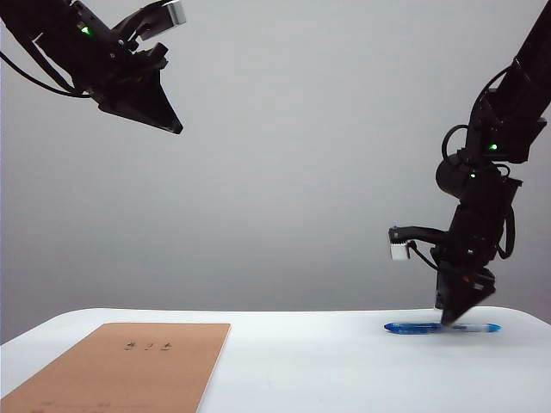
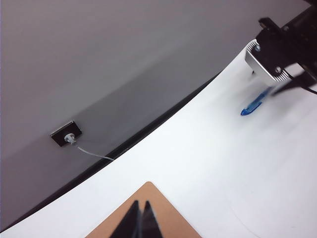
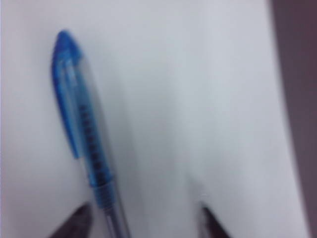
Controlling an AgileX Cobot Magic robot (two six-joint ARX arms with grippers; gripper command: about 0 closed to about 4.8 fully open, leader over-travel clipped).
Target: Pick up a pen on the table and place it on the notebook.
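Note:
The blue pen [image 1: 439, 328] lies flat on the white table [image 1: 344, 370] at the right. My right gripper [image 1: 452, 317] points down at the pen's middle, its tips at the tabletop. In the right wrist view the gripper [image 3: 143, 220] is open, and the pen [image 3: 81, 124] runs between its fingers [image 3: 78, 222], close to one of them. The tan notebook [image 1: 129, 366] lies flat at the front left. My left gripper [image 1: 176, 127] hangs high above it, shut and empty. The left wrist view shows its closed tips [image 2: 141, 204] over a corner of the notebook [image 2: 166, 220], and the pen [image 2: 255, 103] farther off.
The table's far edge [image 2: 163, 119] curves against a grey wall. A black wall socket [image 2: 66, 135] with a thin white cable sits beyond it. The right arm's wrist camera [image 2: 272, 59] hangs over the pen.

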